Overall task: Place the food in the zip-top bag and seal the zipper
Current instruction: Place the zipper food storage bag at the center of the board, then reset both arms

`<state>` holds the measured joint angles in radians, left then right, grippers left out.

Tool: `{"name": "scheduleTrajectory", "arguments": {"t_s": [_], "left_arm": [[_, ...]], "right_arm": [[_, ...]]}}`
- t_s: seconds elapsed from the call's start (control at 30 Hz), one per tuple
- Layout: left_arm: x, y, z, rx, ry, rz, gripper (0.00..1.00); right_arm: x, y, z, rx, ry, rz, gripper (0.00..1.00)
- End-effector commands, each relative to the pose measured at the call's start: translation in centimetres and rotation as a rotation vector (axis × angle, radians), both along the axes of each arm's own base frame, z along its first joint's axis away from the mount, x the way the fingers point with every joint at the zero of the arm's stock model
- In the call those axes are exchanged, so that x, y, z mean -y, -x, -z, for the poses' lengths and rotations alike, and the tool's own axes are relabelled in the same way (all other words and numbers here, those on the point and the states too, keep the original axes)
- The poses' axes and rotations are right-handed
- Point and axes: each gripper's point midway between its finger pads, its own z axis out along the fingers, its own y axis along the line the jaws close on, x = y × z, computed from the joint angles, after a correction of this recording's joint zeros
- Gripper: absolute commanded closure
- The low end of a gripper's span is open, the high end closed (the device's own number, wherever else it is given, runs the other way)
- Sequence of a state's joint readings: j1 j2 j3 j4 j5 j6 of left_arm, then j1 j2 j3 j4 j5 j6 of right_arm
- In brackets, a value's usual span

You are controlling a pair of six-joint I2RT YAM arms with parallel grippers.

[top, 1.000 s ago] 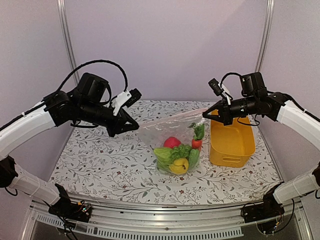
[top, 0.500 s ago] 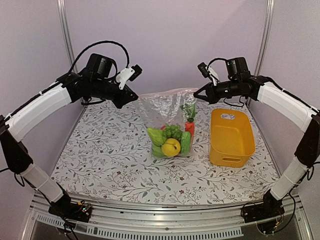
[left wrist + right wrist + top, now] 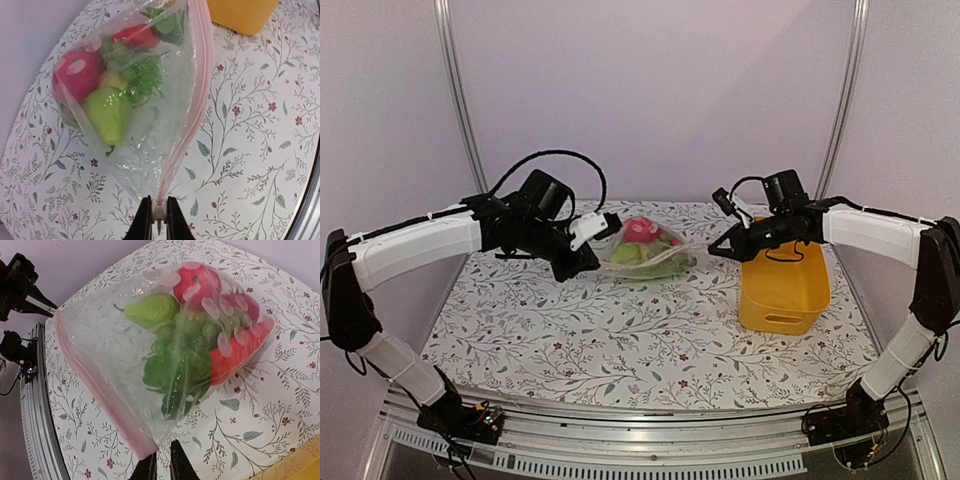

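The clear zip-top bag (image 3: pixel 665 258) lies stretched between my two grippers at the back of the table. The food (image 3: pixel 640 232) is inside it: a red ball (image 3: pixel 77 72), a green pear-shaped piece (image 3: pixel 107 112), a grape bunch (image 3: pixel 145 80) and an orange-red carrot (image 3: pixel 235 355). The pink zipper (image 3: pixel 192 107) runs along the near edge as one flat band. My left gripper (image 3: pixel 603 238) is shut on the zipper's left end (image 3: pixel 159 212). My right gripper (image 3: pixel 713 252) is opening at the bag's right corner (image 3: pixel 161 460).
The orange-yellow basket (image 3: pixel 782 285) stands at the right, under my right arm; it also shows in the left wrist view (image 3: pixel 242 15). The floral tablecloth (image 3: pixel 620 340) covers the table. Frame posts and walls stand close behind the bag.
Both grippers have come down and back. The bag hung upright between them before; now it lies low and tipped over, with the food rolled toward the back.
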<state>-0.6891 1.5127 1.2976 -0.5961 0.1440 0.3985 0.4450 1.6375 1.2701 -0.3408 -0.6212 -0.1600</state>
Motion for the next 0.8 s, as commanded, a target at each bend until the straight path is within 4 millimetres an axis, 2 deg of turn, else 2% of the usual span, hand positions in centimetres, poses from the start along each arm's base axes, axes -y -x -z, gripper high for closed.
{"name": "scheduleTrajectory", "arguments": {"t_s": [0.0,0.1,0.17,0.23,0.33,0.4,0.47,0.5,0.53,0.57,0.6,0.63,0.7,0.77], "left_arm": [[-1.2,5.1,3.7,-0.036,-0.129,0.094,0.94],[-1.0,7.2,4.1,-0.073,-0.121,0.105,0.86],[-1.5,7.9,4.1,-0.078,-0.149,0.095,0.74],[-2.1,8.2,3.5,-0.065,-0.183,0.08,0.66],[-3.4,8.0,2.0,-0.01,-0.225,0.039,0.57],[-4.5,6.7,0.5,0.066,-0.248,-0.03,0.51],[-5.0,4.3,-2.1,0.187,-0.212,-0.14,0.45],[-5.2,3.1,-3.5,0.234,-0.187,-0.194,0.4],[-5.6,1.8,-4.8,0.277,-0.161,-0.258,0.34],[-6.0,0.6,-6.3,0.317,-0.139,-0.323,0.29],[-6.4,-0.6,-7.7,0.345,-0.117,-0.385,0.25],[-6.7,-1.6,-9.4,0.367,-0.086,-0.443,0.21],[-6.7,-2.9,-12.7,0.389,0.016,-0.518,0.14],[-6.5,-3.7,-16.0,0.409,0.125,-0.574,0.09]], "right_arm": [[1.0,5.9,1.8,-0.048,0.003,-0.067,0.85],[1.5,10.1,3.5,-0.114,0.031,-0.108,0.71],[1.8,11.7,3.1,-0.129,0.024,-0.117,0.65],[2.6,12.4,2.6,-0.119,0.03,-0.092,0.61],[3.5,11.9,0.8,-0.054,0.048,-0.036,0.5],[4.1,10.6,-0.9,-0.003,0.066,0.024,0.42],[4.5,8.6,-3.4,0.063,0.069,0.098,0.31],[5.2,7.1,-4.7,0.107,0.084,0.165,0.22],[5.9,5.7,-6.4,0.145,0.079,0.232,0.06],[6.8,4.2,-7.9,0.158,0.065,0.309,0.02],[7.7,2.6,-10.5,0.194,0.033,0.375,0.01],[8.4,1.5,-11.8,0.209,0.015,0.439,0.01],[9.9,-0.8,-15.8,0.253,-0.03,0.595,0.01],[11.2,-2.4,-18.5,0.291,-0.044,0.709,0.01]]}}
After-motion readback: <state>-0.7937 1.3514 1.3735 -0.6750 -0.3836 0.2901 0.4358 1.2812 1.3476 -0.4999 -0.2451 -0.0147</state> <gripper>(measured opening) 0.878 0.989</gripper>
